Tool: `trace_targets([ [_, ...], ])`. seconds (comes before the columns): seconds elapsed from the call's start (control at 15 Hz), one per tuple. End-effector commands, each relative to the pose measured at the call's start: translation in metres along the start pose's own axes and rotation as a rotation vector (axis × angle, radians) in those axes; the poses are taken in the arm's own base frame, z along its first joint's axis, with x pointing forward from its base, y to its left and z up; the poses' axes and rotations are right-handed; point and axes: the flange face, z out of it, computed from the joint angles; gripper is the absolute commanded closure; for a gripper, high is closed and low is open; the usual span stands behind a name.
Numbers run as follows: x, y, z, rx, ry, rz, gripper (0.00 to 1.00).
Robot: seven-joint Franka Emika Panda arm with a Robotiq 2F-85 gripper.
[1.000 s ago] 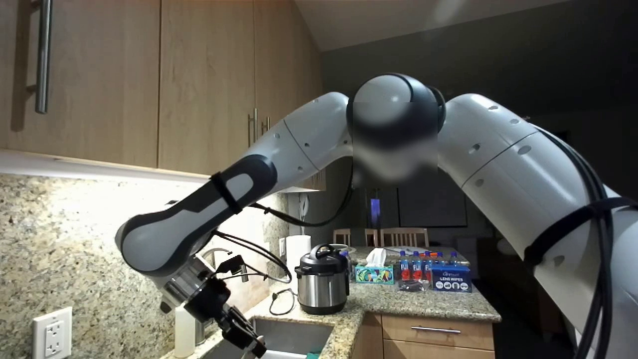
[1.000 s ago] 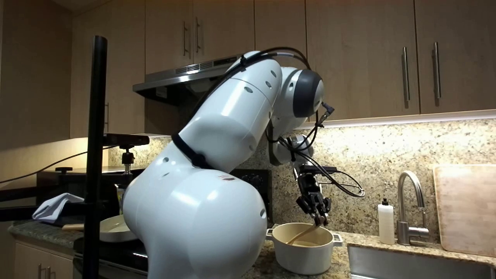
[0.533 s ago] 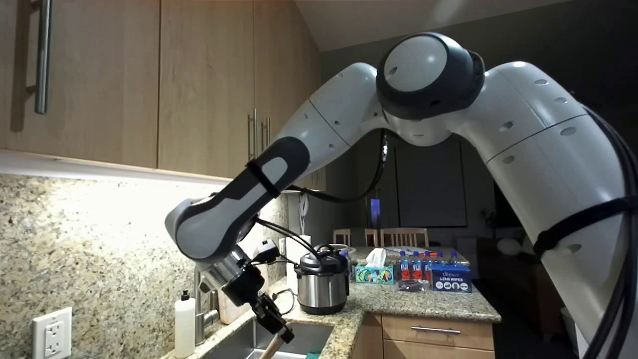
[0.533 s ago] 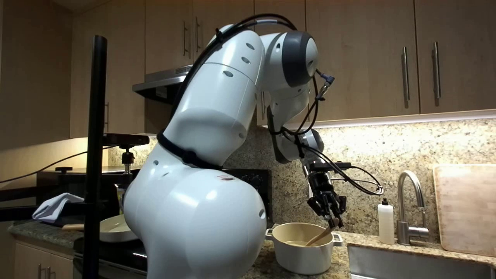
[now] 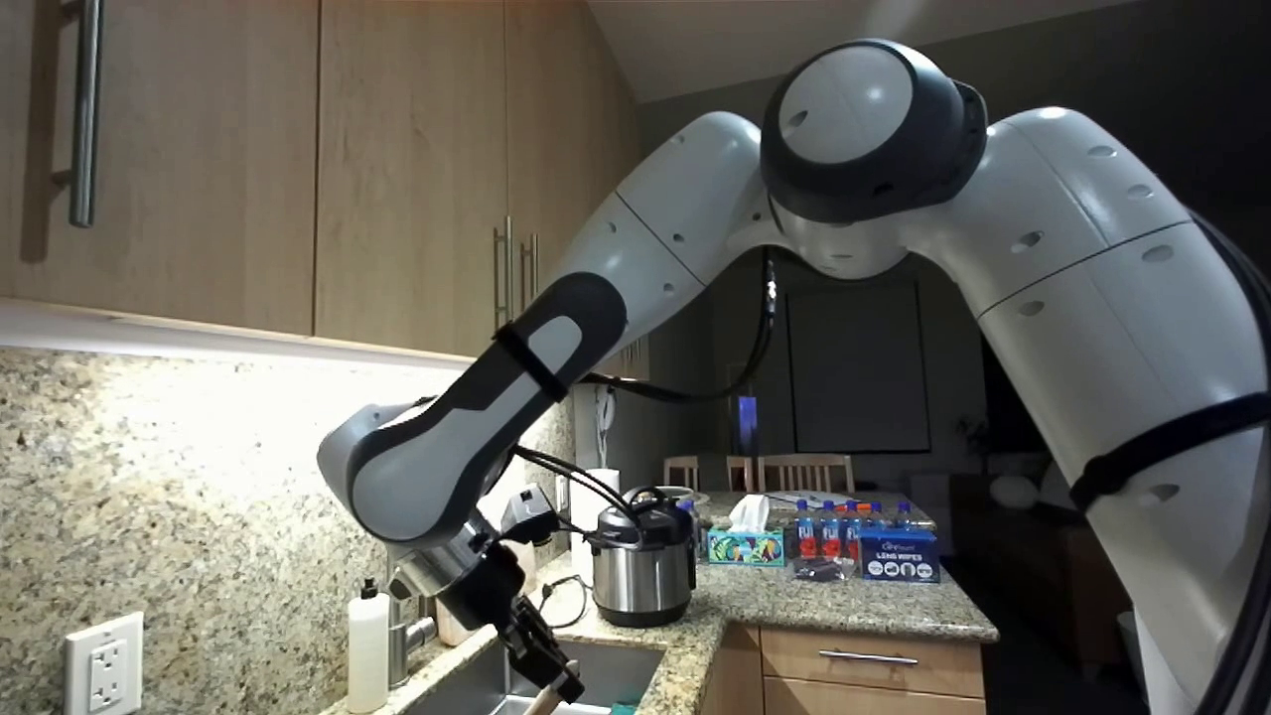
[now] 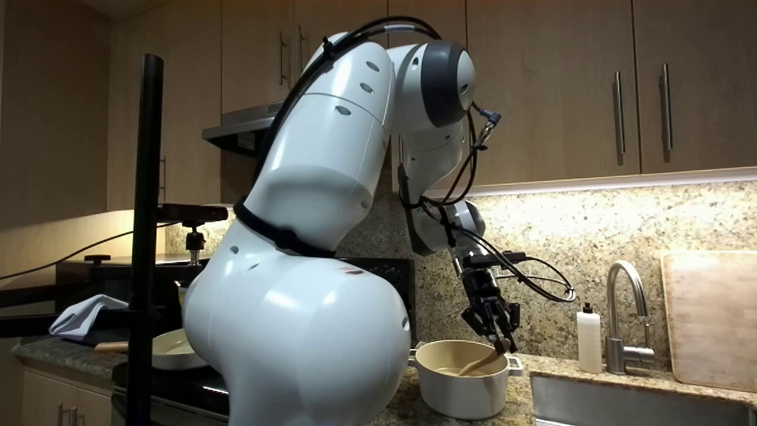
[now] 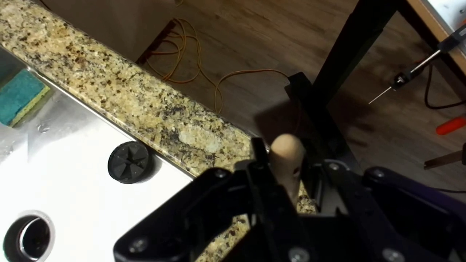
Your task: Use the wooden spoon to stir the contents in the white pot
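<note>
- The pincer is clamped on the wooden spoon close to the end of its handle; in the wrist view the rounded tip pokes out between the fingers.
- Spoon's tilted, low end down in the white pot, which sits on the bench just beside the sink. Mid-stir I'd guess, but can't make out the contents.
- Main worry: the spoon leans toward the sink side, right by the rim (touching or not, can't tell). A wide sweep that way could lever on the rim and shove the pot sinkward.
- Held that far up, drag on the bottom might twist the spoon in the grip.
- Fingertips hang low near the side handle; dip much further and they could clip it.
</note>
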Motion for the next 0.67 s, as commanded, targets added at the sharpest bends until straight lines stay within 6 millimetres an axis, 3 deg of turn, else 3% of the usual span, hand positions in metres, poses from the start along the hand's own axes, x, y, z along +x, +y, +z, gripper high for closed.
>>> trace_targets([
  [0.0,0.014,-0.012,-0.008,-0.063,-0.009,0.027,0.91],
  [0.6,0.064,-0.04,-0.044,-0.225,-0.003,0.016,0.91],
])
